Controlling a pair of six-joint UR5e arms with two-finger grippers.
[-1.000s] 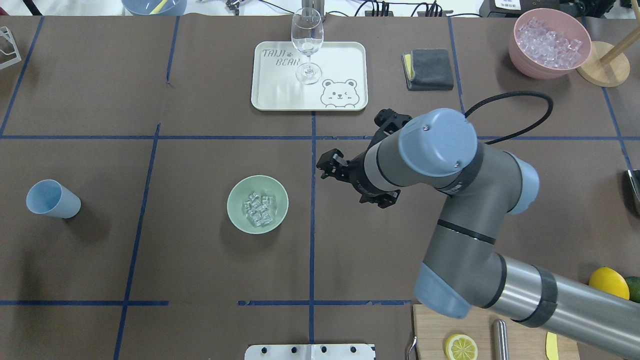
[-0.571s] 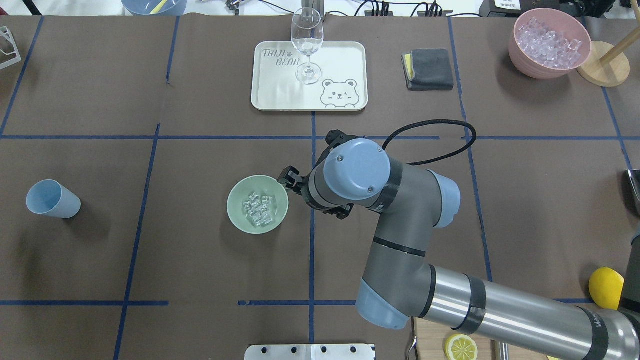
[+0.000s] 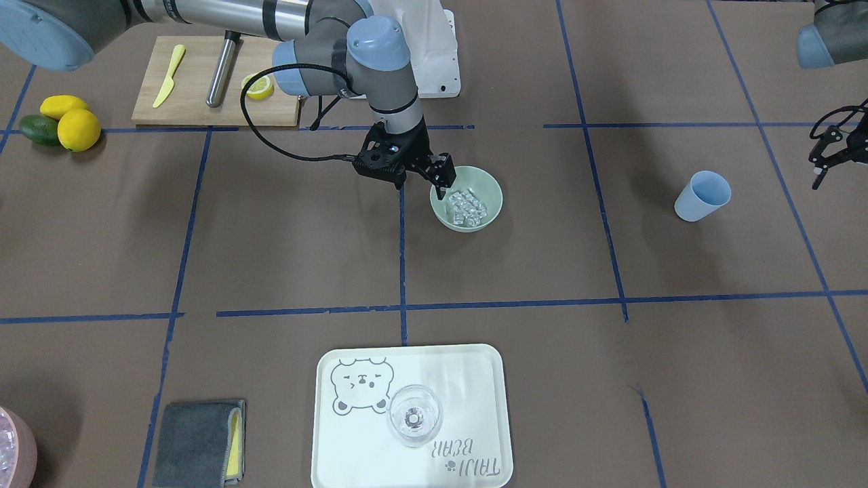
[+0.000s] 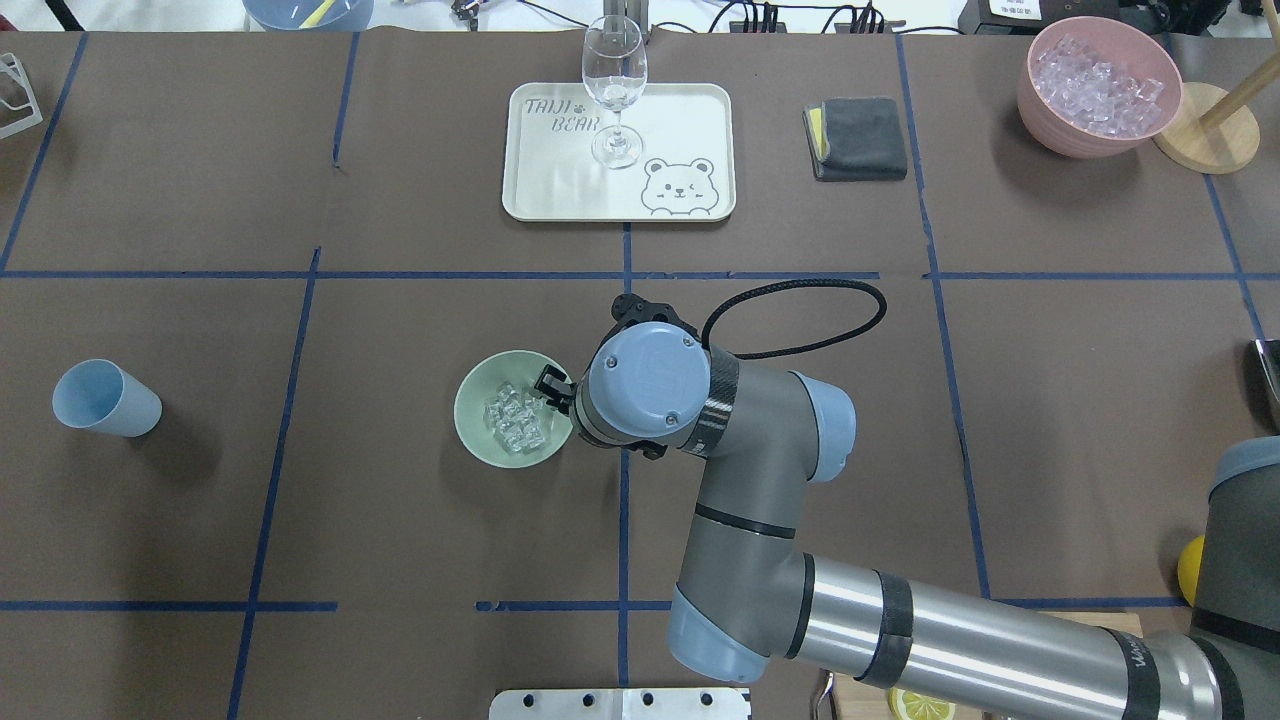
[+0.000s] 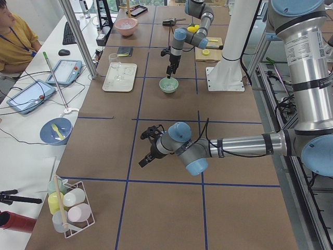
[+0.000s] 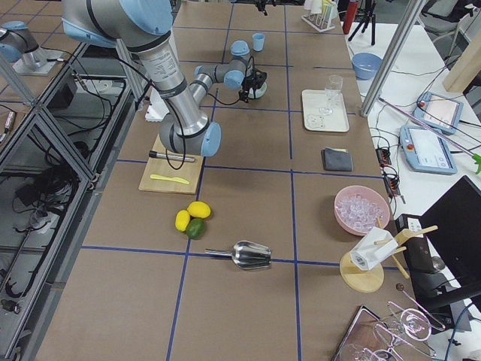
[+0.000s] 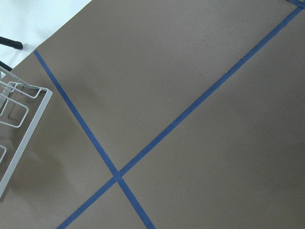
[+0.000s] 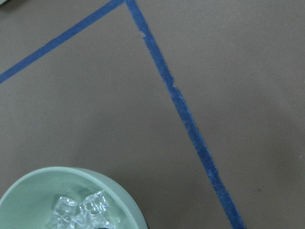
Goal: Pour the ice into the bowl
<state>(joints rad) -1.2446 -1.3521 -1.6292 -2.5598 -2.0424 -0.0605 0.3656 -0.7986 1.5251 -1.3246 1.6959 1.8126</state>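
Hanging low at the right-hand rim of the round pale sage-green matte bowl (image 3: 491,195), my right gripper (image 3: 420,186) carries nothing. Its two black fingers stand apart. As far as the front view shows, one is over the bowl's inner edge and the other outside it, above the brown paper table cover (image 4: 300,200). My wrist camera shows no finger, only the rim and a few cubes. The small clear glossy ice cubes (image 3: 466,207) lie heaped in the bottom of the bowl, and I see none on the paper around it. What comes next is to close my fingers on the bowl's rim, and I cannot tell whether another load is wanted.

My left gripper (image 3: 820,159) hangs well off to my left, fingers spread and empty.

Closest to my base is the wooden cutting board (image 3: 193,95) with a yellow plastic knife (image 3: 168,74), a steel rod-shaped tool (image 3: 218,74) and a cut lemon half (image 3: 258,86). Beside the board are two whole lemons (image 3: 78,129) and a dark green fruit (image 3: 37,129).

Level with the bowl but well apart stands the pale blue plastic cup (image 3: 702,196). Farther out are the cream bear-printed tray (image 3: 475,379) bearing a clear wine glass (image 3: 413,415), a folded grey cloth (image 3: 193,440), and the pink bowl (image 4: 1060,140) full of more ice.

Only my own black cable loop (image 3: 271,146) lies near my wrist.
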